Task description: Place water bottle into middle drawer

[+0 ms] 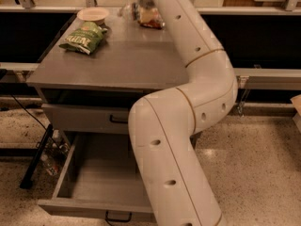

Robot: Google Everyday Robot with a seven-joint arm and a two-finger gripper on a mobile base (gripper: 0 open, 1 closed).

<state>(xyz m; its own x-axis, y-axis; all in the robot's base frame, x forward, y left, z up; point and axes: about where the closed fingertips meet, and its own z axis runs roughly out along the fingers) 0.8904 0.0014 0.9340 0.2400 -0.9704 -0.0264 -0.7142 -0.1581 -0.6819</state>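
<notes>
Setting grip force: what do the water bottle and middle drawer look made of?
Water bottle: probably clear plastic, see-through, held by the tool over the far edge of the cabinet top. Middle drawer: matte grey, perhaps painted metal or laminate; flat, dull surfaces.

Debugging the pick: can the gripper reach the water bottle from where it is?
Yes: the gripper already holds the water bottle, over the cabinet top's far edge; chip bag and bowl lie well aside.

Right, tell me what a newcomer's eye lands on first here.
The big white arm sweeps from bottom centre up to the far edge of the cabinet top, where the gripper holds up the water bottle. Below, the middle drawer stands pulled open; a green chip bag lies top left.
</notes>
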